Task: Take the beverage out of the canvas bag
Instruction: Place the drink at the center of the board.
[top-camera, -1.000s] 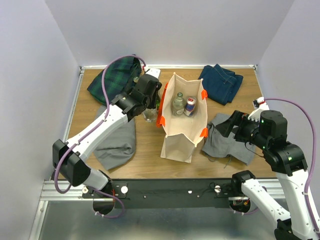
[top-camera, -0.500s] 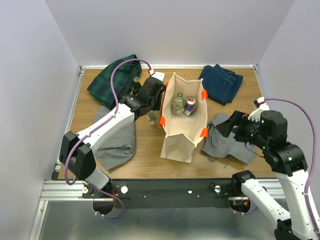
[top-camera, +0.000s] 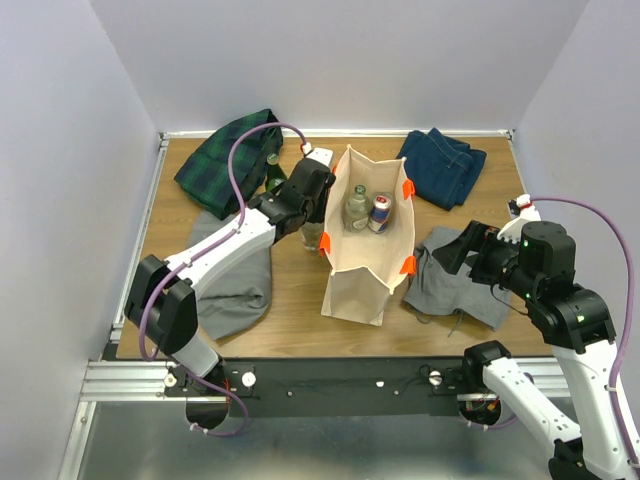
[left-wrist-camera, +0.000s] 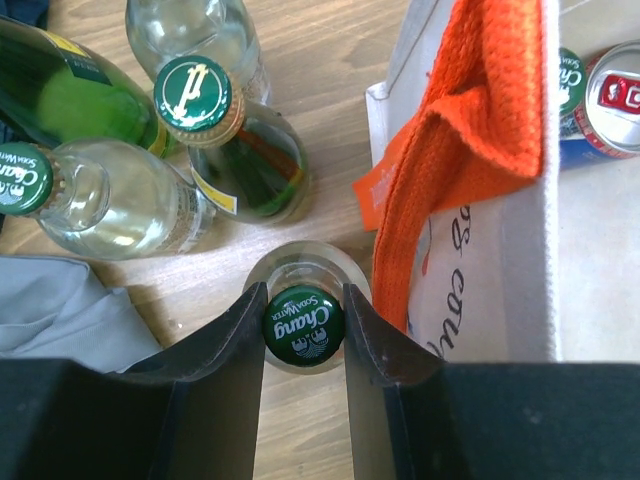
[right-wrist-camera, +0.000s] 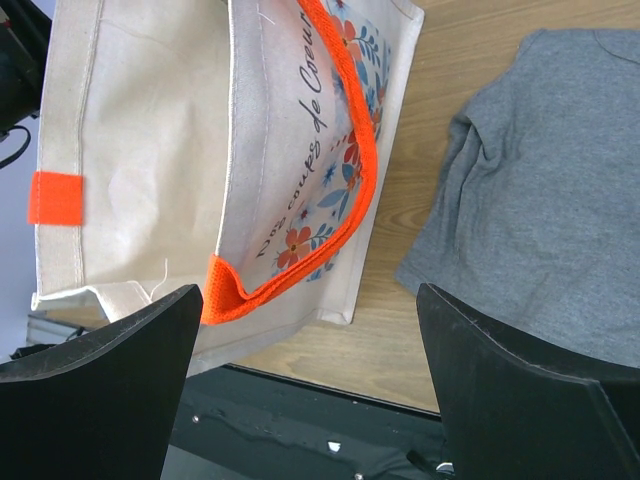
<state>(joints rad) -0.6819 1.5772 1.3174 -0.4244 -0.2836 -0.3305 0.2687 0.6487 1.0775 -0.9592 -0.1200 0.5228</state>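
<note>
- The left gripper (left-wrist-camera: 303, 296) stays clamped, its jaws narrow on the neck of a clear glass bottle with a green printed cap (left-wrist-camera: 303, 326). Over the last second the arm has folded its elbow in and carried that bottle a little closer to the left wall of the upright beige canvas bag with orange handles (top-camera: 356, 275).
- The held bottle is outside the bag, upright over the wooden table (top-camera: 295, 292), just beside a cluster of other glass bottles (left-wrist-camera: 240, 160). Whether its base already rests on the wood I cannot tell.
- Inside the bag nothing has shifted: a second clear bottle with a green cap (top-camera: 357, 208) and a red-and-blue can (top-camera: 380, 212) stand side by side near the far end.
- The right gripper (right-wrist-camera: 308, 300) hangs to the right of the bag over a crumpled grey cloth (top-camera: 455, 290). Its jaws are wide and empty, a touch wider than a second ago, and the arm is otherwise unmoved.
- By my reading, this drink is as good as delivered and only the release remains. The task is not finished, since two drinks are left in the bag.
</note>
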